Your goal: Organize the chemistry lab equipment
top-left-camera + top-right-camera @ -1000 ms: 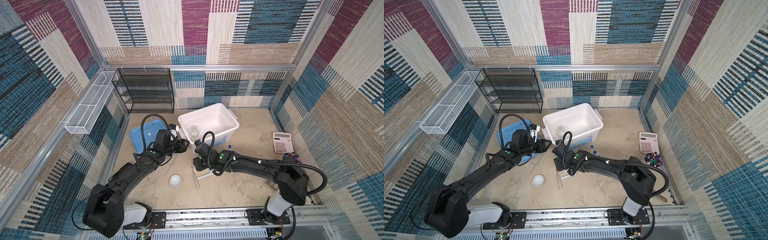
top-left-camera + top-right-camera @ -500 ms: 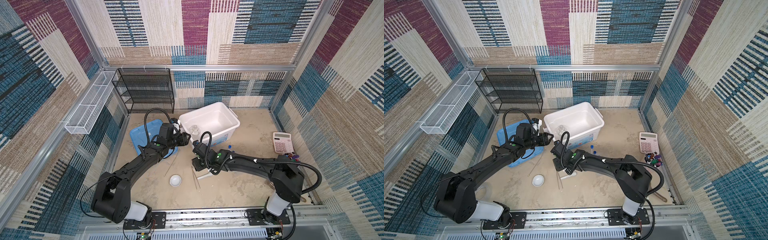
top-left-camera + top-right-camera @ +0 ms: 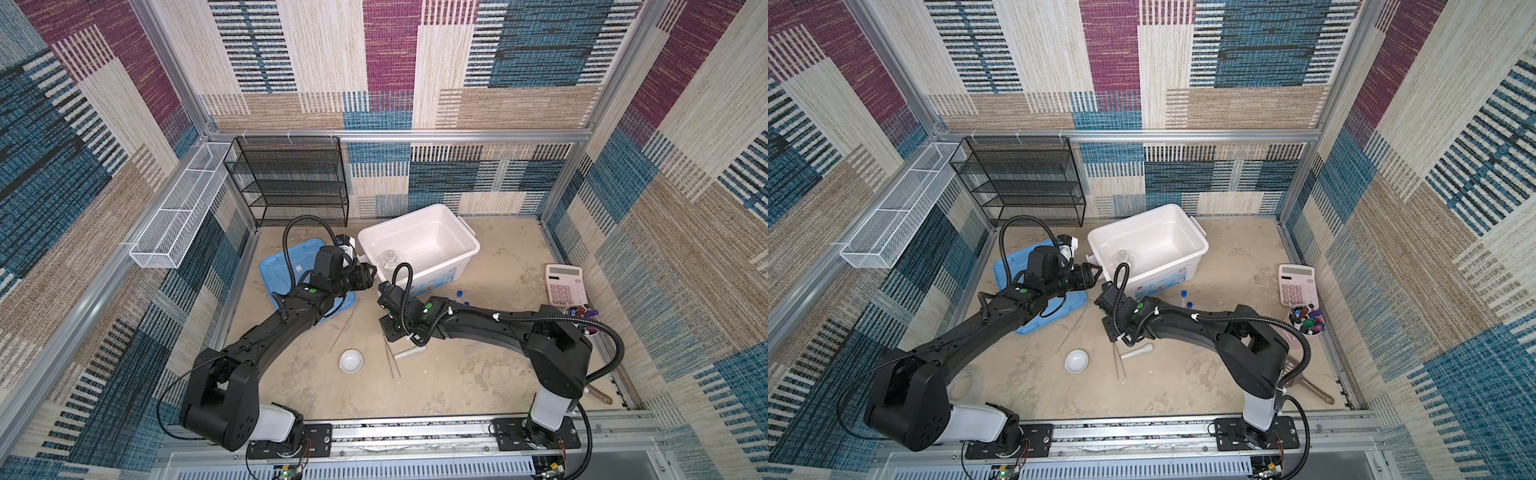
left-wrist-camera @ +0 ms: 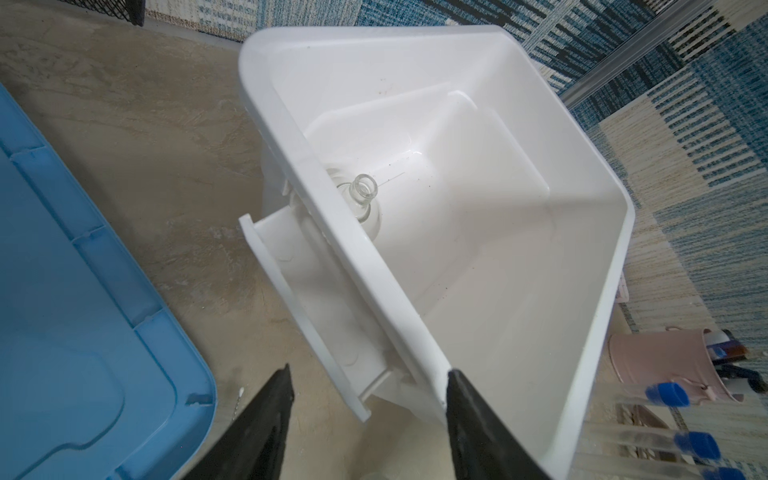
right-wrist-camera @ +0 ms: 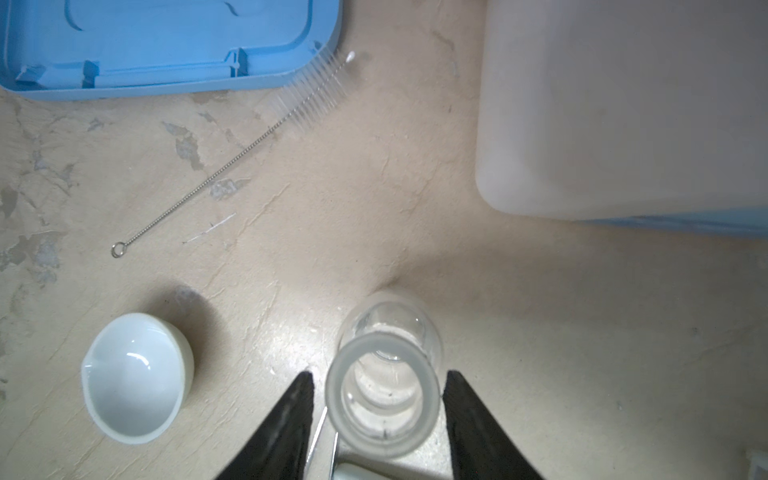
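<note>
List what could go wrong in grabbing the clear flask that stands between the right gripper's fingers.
1. The clear flask is smooth, upright glass, and the right gripper stands open on either side of it: an off-centre squeeze may tip it or let it slip.
2. The tweezers and pestle lie right by its base; a finger could snag them.
3. The left gripper hovers open at the rim of the white bin, so a carry there might bump arms.

I'm running a staged robot test cell, not a real lab. Aluminium frame (image 3: 399,135), patchwork fabric walls (image 3: 324,62), left arm (image 3: 270,332) and right arm (image 3: 478,328) bolted to a front rail (image 3: 415,432). Sandy floor (image 3: 415,395) holds props: mesh rack (image 3: 291,183), bin (image 3: 432,245), bowl (image 3: 351,360), calculator (image 3: 565,284).
</note>
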You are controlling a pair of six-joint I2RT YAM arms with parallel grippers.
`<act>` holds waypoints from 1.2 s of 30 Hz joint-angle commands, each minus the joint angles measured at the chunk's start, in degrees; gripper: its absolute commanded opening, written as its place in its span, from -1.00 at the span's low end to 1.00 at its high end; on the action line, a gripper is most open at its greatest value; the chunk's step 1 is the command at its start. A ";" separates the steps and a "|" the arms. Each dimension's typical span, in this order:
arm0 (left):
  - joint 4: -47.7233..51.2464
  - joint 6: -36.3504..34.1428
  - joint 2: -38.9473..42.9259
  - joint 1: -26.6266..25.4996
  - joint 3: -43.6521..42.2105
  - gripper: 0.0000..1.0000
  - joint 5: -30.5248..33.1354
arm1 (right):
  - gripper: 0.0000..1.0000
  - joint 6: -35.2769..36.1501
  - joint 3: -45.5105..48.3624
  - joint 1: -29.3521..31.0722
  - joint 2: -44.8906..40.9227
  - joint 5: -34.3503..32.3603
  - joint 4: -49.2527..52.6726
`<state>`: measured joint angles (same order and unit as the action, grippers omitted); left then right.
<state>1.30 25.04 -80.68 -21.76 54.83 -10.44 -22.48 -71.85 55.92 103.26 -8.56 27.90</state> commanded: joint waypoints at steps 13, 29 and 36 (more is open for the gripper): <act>0.85 -1.92 1.93 0.14 -1.64 0.24 1.73 | -0.06 0.23 -2.02 0.04 1.58 -0.73 0.18; 0.59 -1.97 2.72 0.14 -3.06 0.26 1.99 | -0.27 0.98 -2.08 0.06 0.84 -1.65 0.65; 0.41 -1.66 2.63 0.15 -2.97 0.26 2.00 | -0.34 1.34 -1.55 0.07 0.09 -2.38 1.09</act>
<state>2.07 24.38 -78.22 -21.52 51.72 -9.13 -21.26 -73.56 55.92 103.92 -9.63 28.99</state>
